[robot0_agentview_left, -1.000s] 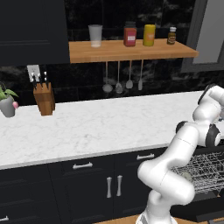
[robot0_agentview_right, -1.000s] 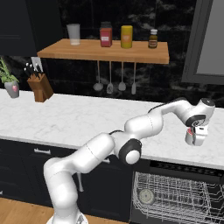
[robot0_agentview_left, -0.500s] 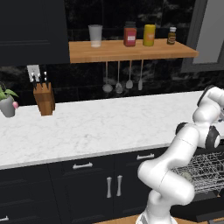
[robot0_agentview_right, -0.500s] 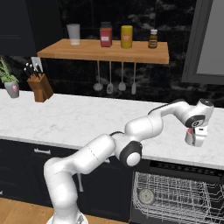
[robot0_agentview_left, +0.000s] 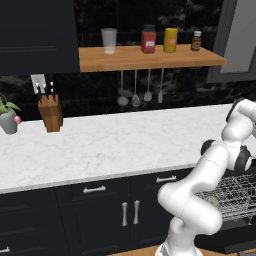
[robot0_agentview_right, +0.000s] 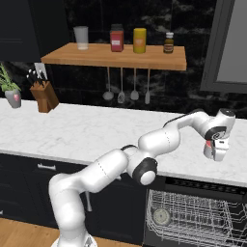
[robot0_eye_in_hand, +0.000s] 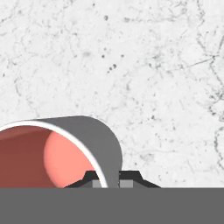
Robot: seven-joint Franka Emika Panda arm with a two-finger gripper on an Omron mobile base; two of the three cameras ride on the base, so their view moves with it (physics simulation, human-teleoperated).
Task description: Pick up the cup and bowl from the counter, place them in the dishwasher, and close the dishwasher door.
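1. The two-finger gripper (robot0_eye_in_hand: 107, 180) pinches the wall of the small white cup with the red-orange inside (robot0_eye_in_hand: 65, 151), one dark tip on each side of the rim, so the fingers stand narrow on thin wall (a slim hold); a sharp swing could let it slip.
2. In the hand view the cup sits at 7 o'clock above the white marble-veined counter (robot0_eye_in_hand: 144, 65). A drop here would send it rolling along the worktop.
3. The grey wire rack of the black dishwasher (robot0_agentview_right: 193, 219) waits pulled out at 5 o'clock in the right base view. I judge a steep descent could catch the cup on the counter edge.
4. The round item already in the rack (robot0_agentview_right: 161, 216) might get knocked.
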